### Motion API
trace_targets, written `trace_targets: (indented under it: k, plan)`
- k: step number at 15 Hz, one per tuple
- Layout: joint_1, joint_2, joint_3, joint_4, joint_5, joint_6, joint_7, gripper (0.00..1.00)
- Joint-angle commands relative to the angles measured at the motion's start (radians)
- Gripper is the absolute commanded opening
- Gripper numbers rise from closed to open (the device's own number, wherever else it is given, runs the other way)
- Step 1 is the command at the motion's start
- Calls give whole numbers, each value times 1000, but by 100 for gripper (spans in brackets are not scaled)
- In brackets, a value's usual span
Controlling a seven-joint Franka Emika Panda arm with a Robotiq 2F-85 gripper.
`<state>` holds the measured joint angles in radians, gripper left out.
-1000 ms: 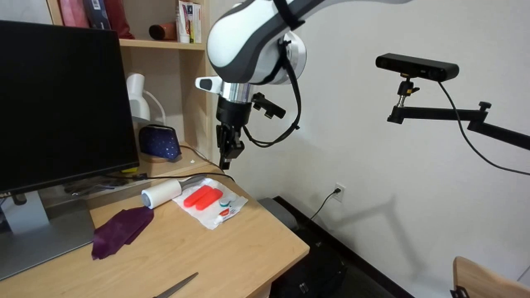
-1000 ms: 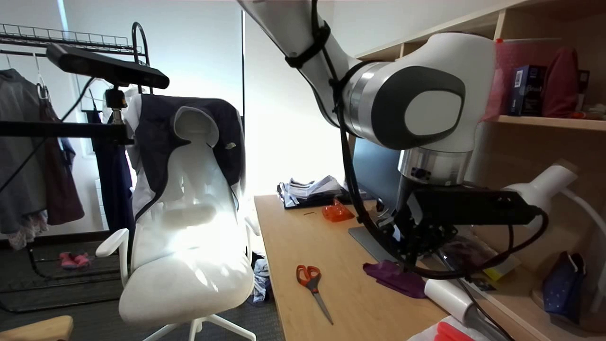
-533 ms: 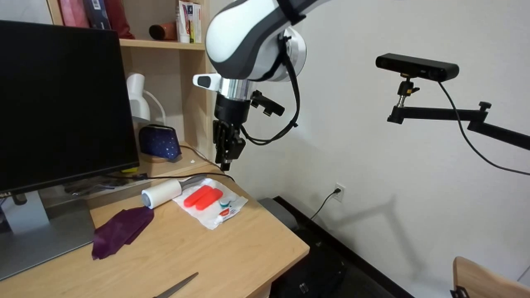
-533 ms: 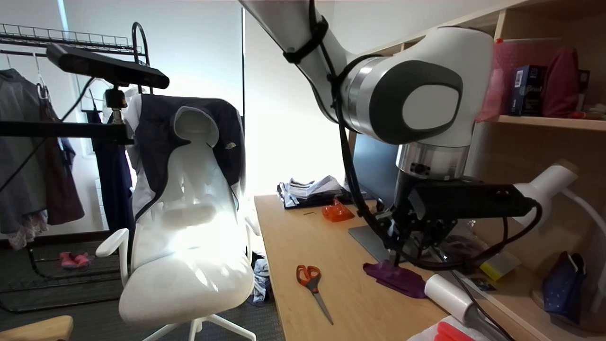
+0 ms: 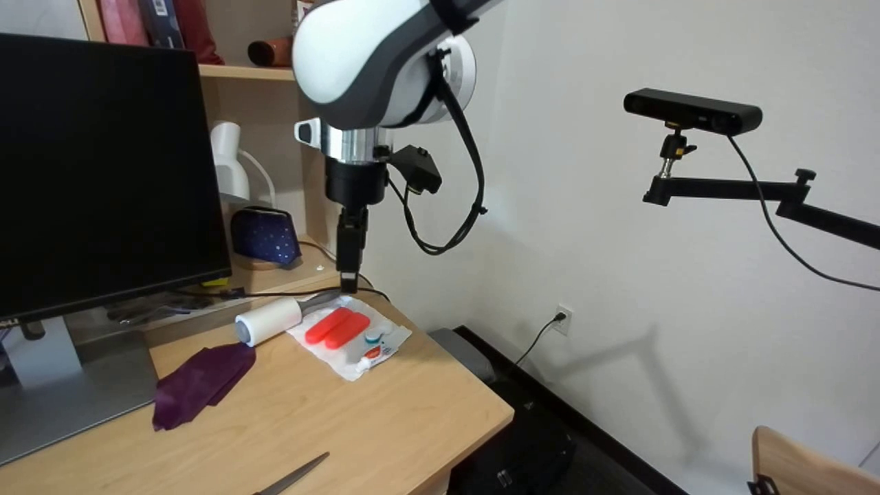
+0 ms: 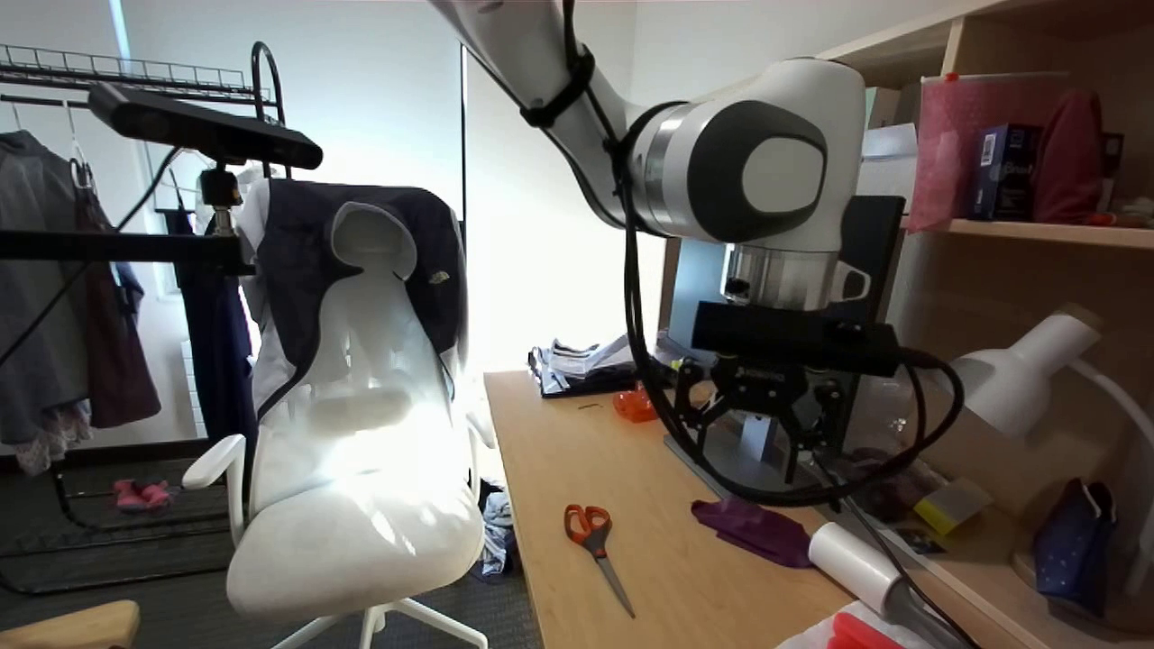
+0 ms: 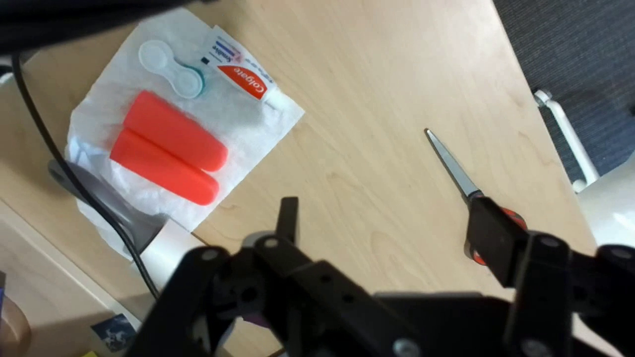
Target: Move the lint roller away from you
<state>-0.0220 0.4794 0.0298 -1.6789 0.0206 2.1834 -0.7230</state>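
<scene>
The lint roller [image 5: 269,321] lies on the desk in both exterior views, its white roll [image 6: 855,564] beside a purple cloth and its grey handle [image 7: 116,206] partly over a white sheet. In the wrist view it is at the lower left, and my gripper's linkage hides part of the roll. My gripper [image 7: 389,225] is open, with bare desk surface showing between its spread fingers. It hangs above the desk, fingers pointing down, apart from the roller.
A black cable [image 7: 79,183] runs across the roller's handle. On the sheet [image 5: 323,354] lie two red pieces [image 7: 168,148], a lens case [image 7: 171,69] and a toothpaste tube [image 7: 240,64]. Scissors [image 6: 595,545], the purple cloth [image 5: 203,385], a monitor [image 5: 103,172] and a shelf unit [image 6: 1037,236] surround.
The gripper has opened wide. The arm has shifted leftward in both exterior views and the wrist has turned. The lint roller has not moved.
</scene>
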Motion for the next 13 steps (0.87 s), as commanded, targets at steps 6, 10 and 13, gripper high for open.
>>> trace_targets:
  k: [6,10,13]
  plan:
    - [42,-3,-4,-55,-26,-116,497,100]
    - [31,5,9,-50,-39,-101,474,100]
    - [31,5,8,-50,-39,-101,480,100]
